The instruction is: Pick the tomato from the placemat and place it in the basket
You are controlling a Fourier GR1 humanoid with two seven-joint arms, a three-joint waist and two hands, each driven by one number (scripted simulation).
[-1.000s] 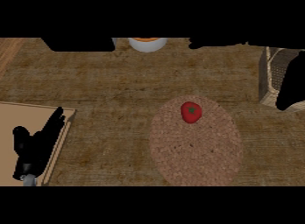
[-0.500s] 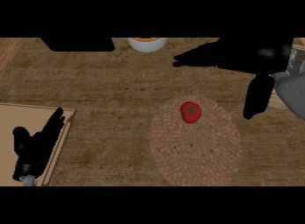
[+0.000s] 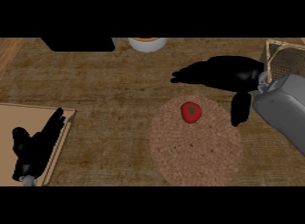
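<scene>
A red tomato [image 3: 190, 112] with a green stem sits on the far part of an oval woven placemat [image 3: 194, 146]. My right hand [image 3: 226, 75] hovers just behind and to the right of the tomato, open, its fingers stretched leftward and its thumb [image 3: 240, 109] hanging down beside the tomato without touching it. The wicker basket [image 3: 291, 59] stands at the far right, partly hidden by my right forearm. My left hand [image 3: 35, 146] rests open at the lower left, over a wooden board.
A light wooden cutting board [image 3: 12, 127] lies at the left edge. A white cup with orange contents [image 3: 147, 43] and a dark box [image 3: 77, 43] stand along the counter's far edge.
My right hand has swung in from the right edge toward the tomato, lowering and moving left. The left hand and the tomato have stayed still.
</scene>
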